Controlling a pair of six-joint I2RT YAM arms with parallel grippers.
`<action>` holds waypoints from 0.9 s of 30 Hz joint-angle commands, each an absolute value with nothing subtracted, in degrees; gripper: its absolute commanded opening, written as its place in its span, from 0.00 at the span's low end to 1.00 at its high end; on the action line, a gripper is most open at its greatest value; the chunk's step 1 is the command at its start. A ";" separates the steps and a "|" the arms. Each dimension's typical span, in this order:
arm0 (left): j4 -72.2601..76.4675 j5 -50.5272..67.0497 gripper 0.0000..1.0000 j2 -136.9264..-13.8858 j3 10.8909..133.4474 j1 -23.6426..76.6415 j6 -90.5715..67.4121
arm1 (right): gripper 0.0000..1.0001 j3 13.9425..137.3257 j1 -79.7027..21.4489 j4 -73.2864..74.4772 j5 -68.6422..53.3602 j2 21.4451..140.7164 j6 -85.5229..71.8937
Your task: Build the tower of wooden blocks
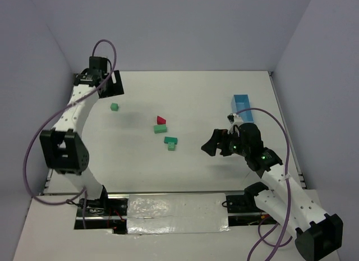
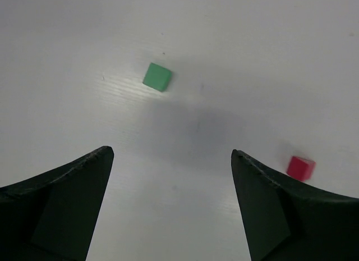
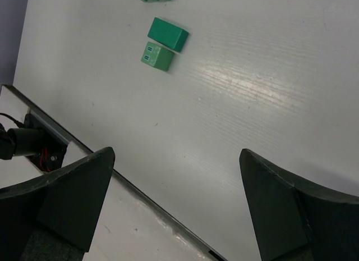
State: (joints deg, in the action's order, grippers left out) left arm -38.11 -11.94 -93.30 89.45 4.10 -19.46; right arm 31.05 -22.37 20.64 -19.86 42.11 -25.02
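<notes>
Both empty, wide: left hand [image 2: 171, 153], right hand [image 3: 176, 153] | 4 green blocks [image 1: 160, 128], 1 red block [image 1: 161, 119] scattered

lone cube [image 1: 114, 106] far left | roof block [image 1: 161, 120] centre, behind flat block [image 1: 160, 128] | tray [image 1: 242, 106] right

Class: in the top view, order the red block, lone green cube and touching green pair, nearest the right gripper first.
1. green pair, centre, just left of the right gripper.
2. red block, farther back.
3. lone green cube, far left.
</notes>
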 commanded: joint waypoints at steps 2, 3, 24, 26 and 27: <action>-38.68 -3.88 0.98 -107.10 98.78 -1.93 -10.75 | 1.00 30.41 -22.94 18.11 -20.83 40.96 -24.43; -37.98 -3.08 0.98 -108.88 100.27 -2.37 -9.33 | 1.00 30.15 -23.03 17.93 -21.09 40.70 -24.52; -30.67 0.26 0.65 -126.30 101.16 -4.83 -6.50 | 1.00 29.53 -23.12 17.05 -25.66 39.29 -24.52; -30.41 0.26 0.62 -125.78 101.08 -4.83 -6.94 | 1.00 29.44 -23.12 17.05 -25.49 39.11 -24.52; -30.50 -1.48 0.61 -125.68 101.16 -4.83 -7.38 | 1.00 29.36 -23.12 17.05 -25.31 39.20 -24.43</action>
